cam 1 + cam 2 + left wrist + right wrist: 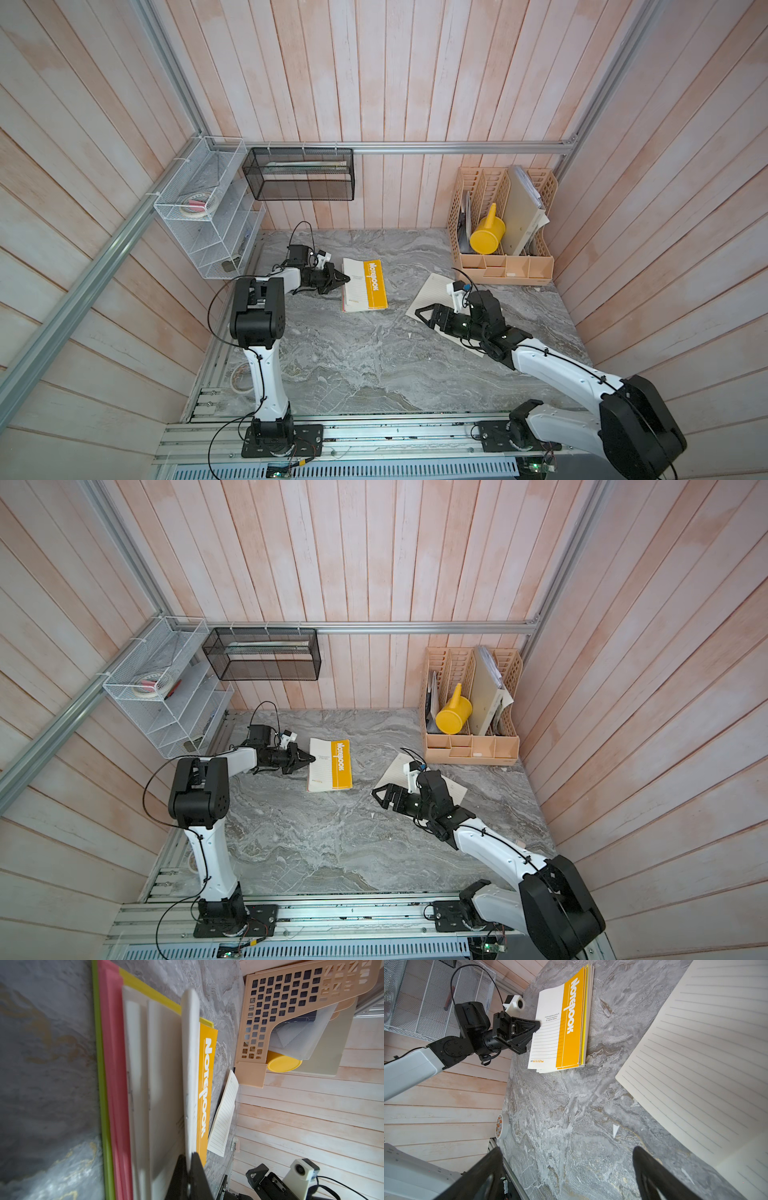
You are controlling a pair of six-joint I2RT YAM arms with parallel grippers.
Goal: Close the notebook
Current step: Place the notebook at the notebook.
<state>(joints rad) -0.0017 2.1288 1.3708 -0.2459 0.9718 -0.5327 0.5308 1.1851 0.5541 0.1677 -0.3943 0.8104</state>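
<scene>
The notebook (pixel 365 284) (pixel 331 764) lies on the grey marble table, its white and yellow "NOTEBOOK" cover facing up. My left gripper (pixel 347 281) (pixel 312 759) is shut on the free edge of that cover. In the left wrist view the cover (pixel 204 1084) sits pinched between the black fingers (pixel 197 1169), slightly raised over white, pink and green pages. The right wrist view shows the notebook (pixel 560 1022) with the left gripper (pixel 537 1025) at its edge. My right gripper (pixel 419 312) (pixel 566 1149) stands open and empty over the table, right of the notebook.
A loose lined sheet (pixel 432 291) (pixel 706 1053) lies under the right arm. A beige file organiser (pixel 505 266) holding a yellow jug (pixel 487 235) stands at the back right. A black mesh basket (pixel 299 174) and white wire rack (pixel 208 208) hang at the back left. A tape roll (pixel 502 1126) sits at the table's left edge.
</scene>
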